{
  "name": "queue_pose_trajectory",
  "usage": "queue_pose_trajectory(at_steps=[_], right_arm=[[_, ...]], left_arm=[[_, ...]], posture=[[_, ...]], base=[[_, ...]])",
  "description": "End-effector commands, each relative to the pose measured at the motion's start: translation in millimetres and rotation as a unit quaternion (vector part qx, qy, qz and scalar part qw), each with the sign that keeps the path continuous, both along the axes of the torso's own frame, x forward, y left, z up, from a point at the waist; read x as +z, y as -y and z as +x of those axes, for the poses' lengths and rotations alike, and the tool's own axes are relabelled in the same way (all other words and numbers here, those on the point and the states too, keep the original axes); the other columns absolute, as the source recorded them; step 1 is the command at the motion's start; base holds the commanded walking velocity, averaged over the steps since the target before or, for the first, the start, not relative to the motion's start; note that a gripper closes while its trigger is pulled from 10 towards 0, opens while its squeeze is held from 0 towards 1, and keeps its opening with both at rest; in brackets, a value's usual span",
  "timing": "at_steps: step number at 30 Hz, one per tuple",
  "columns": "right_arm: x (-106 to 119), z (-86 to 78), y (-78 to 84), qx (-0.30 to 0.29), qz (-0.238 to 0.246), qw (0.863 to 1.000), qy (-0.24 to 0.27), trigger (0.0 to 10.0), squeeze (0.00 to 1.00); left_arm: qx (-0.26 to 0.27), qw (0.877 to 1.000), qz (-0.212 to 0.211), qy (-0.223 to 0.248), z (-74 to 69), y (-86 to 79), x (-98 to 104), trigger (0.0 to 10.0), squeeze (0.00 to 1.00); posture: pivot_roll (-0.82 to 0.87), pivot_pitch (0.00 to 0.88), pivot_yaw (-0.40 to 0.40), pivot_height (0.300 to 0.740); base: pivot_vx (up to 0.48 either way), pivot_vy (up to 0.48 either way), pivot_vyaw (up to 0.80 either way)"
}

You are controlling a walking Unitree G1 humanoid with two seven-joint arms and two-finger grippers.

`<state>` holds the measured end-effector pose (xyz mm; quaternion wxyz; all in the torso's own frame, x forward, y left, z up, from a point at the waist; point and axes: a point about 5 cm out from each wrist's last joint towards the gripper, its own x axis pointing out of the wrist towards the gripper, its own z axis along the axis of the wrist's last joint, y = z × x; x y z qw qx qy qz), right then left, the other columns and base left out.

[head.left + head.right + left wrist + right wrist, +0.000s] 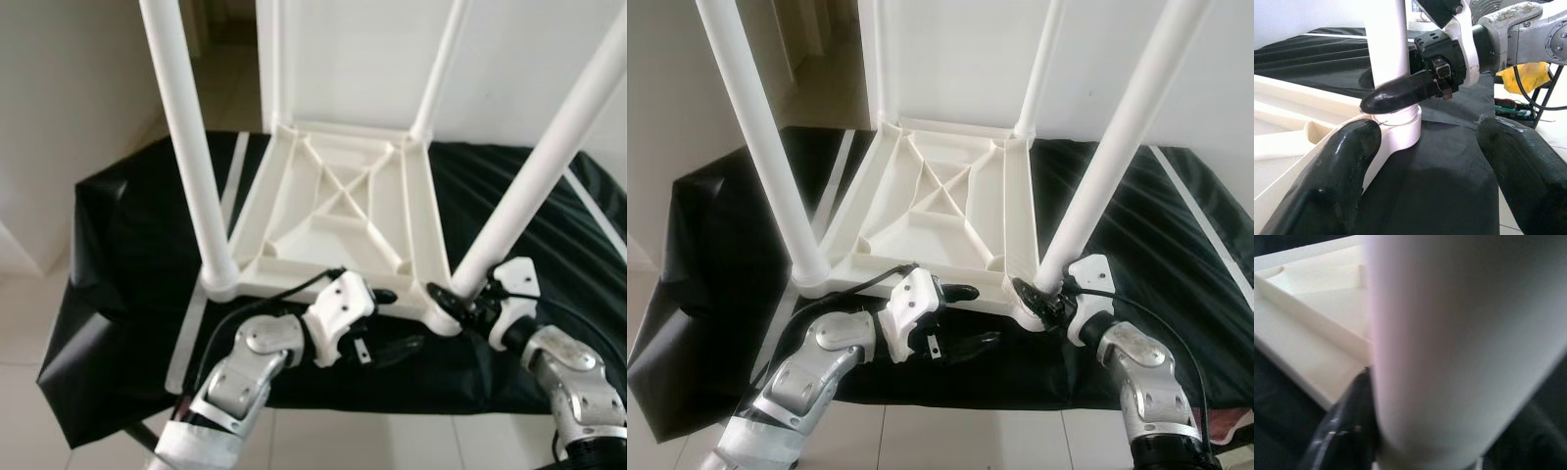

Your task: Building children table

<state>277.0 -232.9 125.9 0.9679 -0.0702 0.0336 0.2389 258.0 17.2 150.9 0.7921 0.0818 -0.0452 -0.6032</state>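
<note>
A white plastic children's table (338, 211) lies upside down on a black cloth (118, 255), its legs pointing up. My right gripper (453, 299) is shut on the near right leg (534, 181) just above its socket. In the right wrist view that leg (1449, 347) sits between the fingers (1347, 426). My left gripper (402, 319) is open at the table's front edge, just left of that socket. Its fingers (1337, 181) stand wide apart in the left wrist view, holding nothing. The near left leg (191, 147) stands upright in its corner.
Two far legs (441, 64) rise in front of a white wall. White tape strips (211, 255) run across the cloth. Pale floor tiles (29, 323) lie to the left and in front. A yellow thing (1520, 78) and a dark rack stand beyond the right arm.
</note>
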Motion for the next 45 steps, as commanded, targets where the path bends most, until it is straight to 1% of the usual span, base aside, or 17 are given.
queue_pose_trajectory(at_steps=[1, 7, 8, 13, 14, 17, 18, 22, 25, 27, 30, 31, 35, 37, 39, 41, 45], right_arm=[[-5, -1.6, 2.4, 0.003, -0.006, 1.000, -0.013, 0.0, 0.00], [-7, -5.7, 2.8, 0.005, -0.004, 1.000, -0.015, 0.0, 0.00], [-8, -6.7, 2.6, -0.002, 0.000, 1.000, -0.015, 10.0, 0.00], [-7, -8.6, 1.4, -0.023, 0.014, 1.000, -0.015, 10.0, 0.00], [-8, -12.1, -7.4, -0.067, 0.036, 0.997, -0.013, 10.0, 0.00], [-8, -13.3, -10.8, -0.084, 0.042, 0.996, -0.012, 10.0, 0.00], [-7, -13.0, -13.5, -0.112, 0.072, 0.991, -0.015, 10.0, 0.00], [-6, -11.8, -15.0, -0.138, 0.085, 0.987, -0.011, 10.0, 0.00], [-4, -10.1, -18.7, -0.181, 0.113, 0.977, -0.007, 10.0, 0.00], [-4, -8.4, -24.7, -0.229, 0.125, 0.965, -0.007, 10.0, 0.00], [-7, -6.9, -30.7, -0.289, 0.107, 0.951, -0.013, 10.0, 0.00], [-7, -6.9, -30.7, -0.289, 0.107, 0.951, -0.013, 10.0, 0.00], [-24, -4.8, -41.7, -0.411, 0.074, 0.907, -0.049, 10.0, 0.00], [-26, -4.9, -44.0, -0.426, 0.071, 0.900, -0.052, 10.0, 0.00], [-31, -3.6, -51.8, -0.454, 0.083, 0.885, -0.066, 10.0, 0.00], [-29, 1.9, -63.8, -0.443, 0.102, 0.888, -0.071, 10.0, 0.00], [-23, 7.7, -68.5, -0.419, 0.114, 0.899, -0.059, 10.0, 0.00]], left_arm=[[0.008, 1.000, -0.002, 0.004, 2.7, 0.5, 1, 10.0, 0.00], [0.006, 1.000, -0.005, 0.002, 1.1, 2.9, 1, 10.0, 0.00], [0.004, 1.000, -0.005, 0.001, 0.1, 3.4, 1, 10.0, 0.00], [0.001, 1.000, -0.005, 0.000, -1.0, 3.8, 0, 10.0, 0.00], [-0.003, 1.000, -0.007, -0.001, -1.1, 4.8, 0, 10.0, 0.00], [-0.004, 1.000, -0.009, -0.001, -1.1, 5.3, 1, 10.0, 0.00], [-0.005, 1.000, -0.009, -0.002, -1.3, 5.5, 1, 10.0, 0.00], [-0.007, 1.000, -0.009, -0.003, -1.9, 6.0, 0, 10.0, 0.00], [-0.011, 1.000, -0.008, -0.004, -3.3, 7.3, -1, 10.0, 0.00], [-0.013, 1.000, -0.007, -0.006, -3.7, 8.0, -1, 10.0, 0.00], [-0.014, 1.000, -0.008, -0.006, -3.6, 8.2, -1, 10.0, 0.00], [-0.014, 1.000, -0.008, -0.006, -3.6, 8.2, -1, 10.0, 0.00], [-0.016, 1.000, -0.001, -0.007, -3.8, 9.5, -2, 10.0, 0.00], [-0.017, 1.000, 0.000, -0.009, -3.8, 9.7, -3, 10.0, 0.00], [-0.017, 1.000, 0.001, -0.008, -3.9, 9.5, -2, 10.0, 0.00], [-0.016, 1.000, 0.001, -0.007, -4.2, 8.7, -3, 10.0, 0.00], [-0.015, 1.000, 0.001, -0.009, -5.2, 8.6, -3, 10.0, 0.00]], posture=[[0.03, 0.000, -0.056, 0.740], [0.02, 0.000, -0.053, 0.740], [0.02, 0.000, -0.052, 0.740], [0.02, 0.000, -0.049, 0.740], [0.01, 0.000, -0.044, 0.740], [0.01, 0.000, -0.044, 0.740], [0.00, 0.000, -0.041, 0.740], [0.00, 0.000, -0.040, 0.740], [-0.01, 0.000, -0.037, 0.740], [-0.01, 0.000, -0.035, 0.740], [-0.01, 0.000, -0.034, 0.740], [-0.01, 0.000, -0.034, 0.740], [0.00, 0.000, -0.041, 0.740], [0.00, 0.000, -0.041, 0.740], [0.02, 0.000, -0.046, 0.740], [0.02, 0.000, -0.046, 0.740], [0.02, 0.000, -0.046, 0.740]], base=[[0.000, 0.000, 0.00], [0.000, 0.000, 0.00], [0.000, 0.000, 0.00], [0.000, 0.000, 0.00], [0.000, 0.000, 0.00], [0.000, 0.000, 0.00], [0.000, 0.000, 0.00], [0.000, 0.000, 0.00], [0.000, 0.000, 0.00], [0.000, 0.000, 0.00], [0.000, 0.000, 0.00], [0.000, 0.000, 0.00], [0.000, 0.000, 0.00], [0.000, 0.000, 0.00], [0.000, 0.000, 0.00], [0.000, 0.000, 0.00], [0.000, 0.000, 0.00]])
